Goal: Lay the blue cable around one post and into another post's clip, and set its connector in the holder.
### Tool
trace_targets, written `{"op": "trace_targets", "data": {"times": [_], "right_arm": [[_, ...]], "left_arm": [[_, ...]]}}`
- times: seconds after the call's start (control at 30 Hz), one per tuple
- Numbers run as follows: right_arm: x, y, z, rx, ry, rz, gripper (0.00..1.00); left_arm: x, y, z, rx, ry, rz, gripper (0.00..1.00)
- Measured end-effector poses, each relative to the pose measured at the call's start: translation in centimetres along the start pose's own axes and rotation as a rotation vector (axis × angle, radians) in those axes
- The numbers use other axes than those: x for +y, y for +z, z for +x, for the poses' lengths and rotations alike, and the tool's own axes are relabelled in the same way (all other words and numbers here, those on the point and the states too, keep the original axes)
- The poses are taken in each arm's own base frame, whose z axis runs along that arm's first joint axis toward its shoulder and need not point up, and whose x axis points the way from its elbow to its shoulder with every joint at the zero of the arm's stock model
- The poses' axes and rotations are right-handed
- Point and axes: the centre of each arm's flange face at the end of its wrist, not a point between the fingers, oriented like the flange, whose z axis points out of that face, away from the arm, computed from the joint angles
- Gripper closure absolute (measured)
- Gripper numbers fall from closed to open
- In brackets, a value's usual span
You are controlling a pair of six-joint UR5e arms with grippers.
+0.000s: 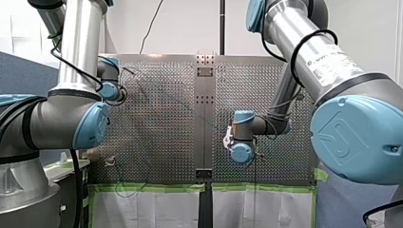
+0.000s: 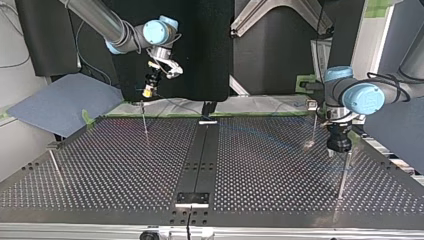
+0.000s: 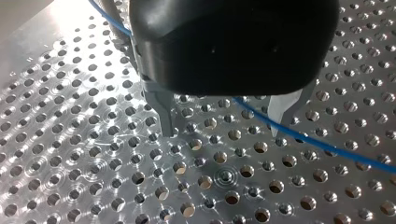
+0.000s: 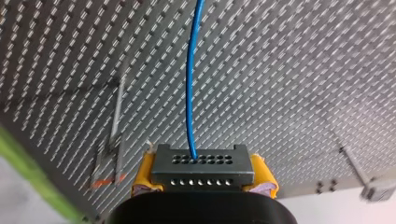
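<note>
In the right wrist view my right gripper is shut with its yellow pads on a dark grey connector. The blue cable leaves the connector and runs ahead over the plate. In the top view this gripper hangs well above the table's far edge at the view's left. My left gripper is open, its metal fingers close over the perforated plate. The blue cable passes under it, between the fingers and past one of them. In the top view it stands low at the right.
Thin upright posts stand on the plate: one below my right gripper, two beside my left gripper, one at the top view's left. A black strip with a bracket runs down the middle.
</note>
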Motion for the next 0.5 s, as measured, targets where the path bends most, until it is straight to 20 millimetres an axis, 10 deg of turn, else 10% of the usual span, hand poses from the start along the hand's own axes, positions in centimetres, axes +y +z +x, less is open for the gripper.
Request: {"op": "trace_targets", "data": {"times": [0.5], "right_arm": [[9.1,-1.6,-7.0,-0.1,-0.048,-0.037,1.0]], "left_arm": [[0.0,0.0,0.0,-0.003,0.002,0.001,0.0]]}}
